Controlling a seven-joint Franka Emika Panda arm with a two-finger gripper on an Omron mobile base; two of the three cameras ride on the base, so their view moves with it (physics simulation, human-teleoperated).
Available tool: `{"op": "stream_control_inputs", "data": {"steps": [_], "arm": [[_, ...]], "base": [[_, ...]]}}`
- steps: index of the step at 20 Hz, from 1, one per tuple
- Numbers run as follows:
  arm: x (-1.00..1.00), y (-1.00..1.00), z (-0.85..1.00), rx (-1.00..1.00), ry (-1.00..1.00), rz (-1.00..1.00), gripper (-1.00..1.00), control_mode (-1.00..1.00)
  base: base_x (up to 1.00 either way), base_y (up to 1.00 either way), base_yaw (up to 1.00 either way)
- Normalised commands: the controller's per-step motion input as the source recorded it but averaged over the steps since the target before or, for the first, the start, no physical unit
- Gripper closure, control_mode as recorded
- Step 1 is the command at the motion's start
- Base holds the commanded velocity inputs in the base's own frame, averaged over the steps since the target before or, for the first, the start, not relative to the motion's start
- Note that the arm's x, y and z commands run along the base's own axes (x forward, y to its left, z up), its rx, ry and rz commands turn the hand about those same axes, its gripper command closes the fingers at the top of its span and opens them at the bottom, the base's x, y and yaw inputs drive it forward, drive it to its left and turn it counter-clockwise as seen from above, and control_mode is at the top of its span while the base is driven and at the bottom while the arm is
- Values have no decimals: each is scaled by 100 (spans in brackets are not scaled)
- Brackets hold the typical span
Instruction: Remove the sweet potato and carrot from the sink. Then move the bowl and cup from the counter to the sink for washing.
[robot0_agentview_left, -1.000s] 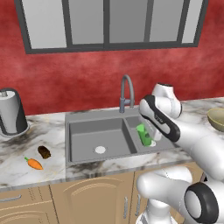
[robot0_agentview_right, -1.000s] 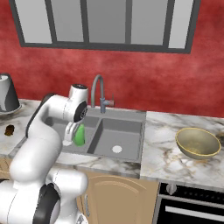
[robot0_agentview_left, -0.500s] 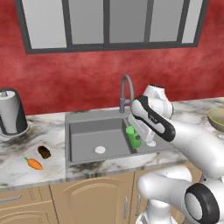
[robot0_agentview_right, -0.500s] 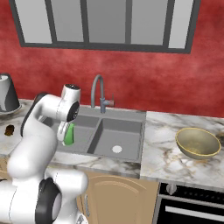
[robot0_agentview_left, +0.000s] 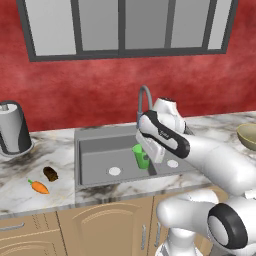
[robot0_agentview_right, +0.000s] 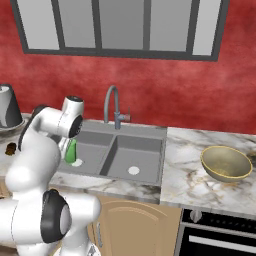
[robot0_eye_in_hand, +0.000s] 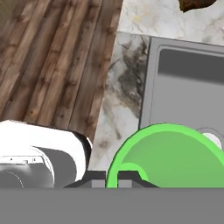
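I have the pincer (robot0_agentview_left: 145, 156) pressed tight on the rim of the cup (robot0_agentview_left: 141, 156), which hangs below it over the left basin of the sink (robot0_agentview_left: 97, 146). In the hand view the green rim (robot0_eye_in_hand: 168, 153) sits right at the fingertips, with the white drain just past it. To finish this well I judge I should lower straight down until the cup is near the basin floor, keep it upright, and only then let go, clear of the divider. The sweet potato (robot0_agentview_left: 50, 173) and carrot (robot0_agentview_left: 38, 187) lie on the bench (robot0_agentview_left: 30, 170) well to the pincer's left; the bowl (robot0_agentview_right: 225, 162) waits far to its right. Compared with a second ago, the arm has swung the cup leftward from over the right basin.
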Motion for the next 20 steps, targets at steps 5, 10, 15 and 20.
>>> {"op": "stream_control_inputs", "data": {"steps": [5,10,15,20], "arm": [[26,21,-11,0,0,-2,100,-100],[31,11,-12,0,0,-6,100,-100],[29,2,-12,0,1,-9,100,-100],[27,0,-17,0,0,-12,100,-100]], "base": [[0,0,0],[0,0,0],[0,0,0],[0,0,0]]}}
